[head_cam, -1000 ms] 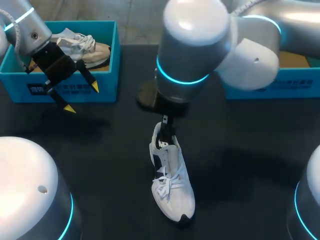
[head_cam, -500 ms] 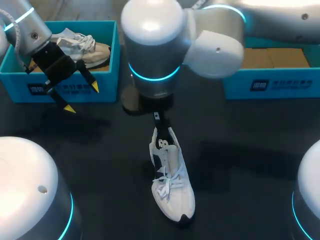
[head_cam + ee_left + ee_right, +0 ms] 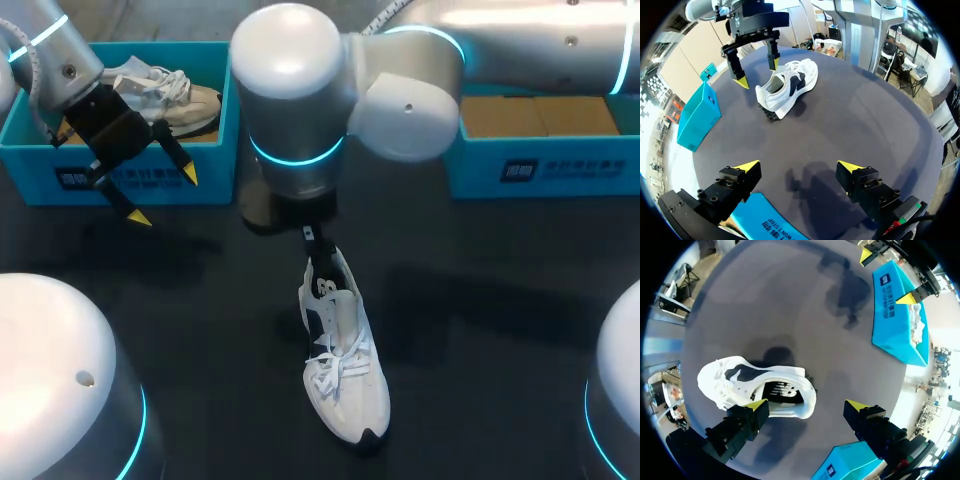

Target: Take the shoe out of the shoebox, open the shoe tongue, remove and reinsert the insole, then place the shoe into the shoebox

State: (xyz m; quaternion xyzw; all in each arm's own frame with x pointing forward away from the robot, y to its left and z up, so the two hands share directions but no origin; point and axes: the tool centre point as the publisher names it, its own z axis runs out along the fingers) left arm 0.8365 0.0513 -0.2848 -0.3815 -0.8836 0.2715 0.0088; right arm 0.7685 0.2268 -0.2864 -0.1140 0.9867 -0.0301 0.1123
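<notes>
Right hand (image 3: 807, 405) is hanging wide open over the heel end of the white sneaker (image 3: 345, 370) and is gripping nothing. One yellow tip is sitting at the rim of the heel collar (image 3: 809, 386) and the other is standing well apart over bare worktop (image 3: 480, 350). Whether the near tip is touching the collar cannot be told. The sneaker is resting on its sole near the middle of the worktop, outside both boxes, toe pointing away from the right hand.

Left hand (image 3: 165, 198) is also standing open and holding nothing, hovering just in front of the left blue shoebox (image 3: 210, 170).

Handling, as judged: the sneaker is looking light, with a soft upper that will be giving way under a pinch. The heel and the sole are likely the stiffer parts, so a hold across the heel collar, one finger inside and one outside, is appearing the soundest. The dark insole (image 3: 782, 391) is showing through the opening; it is probably thin and bendy, best taken at its heel edge. The laces (image 3: 330, 365) are lying loosely tied over the tongue (image 3: 343, 322), which may be resisting opening.

Containers: the left blue shoebox is holding a second sneaker (image 3: 165, 90), pale and laced. The right blue shoebox (image 3: 560, 170) is showing only a brown cardboard floor where it is visible.
</notes>
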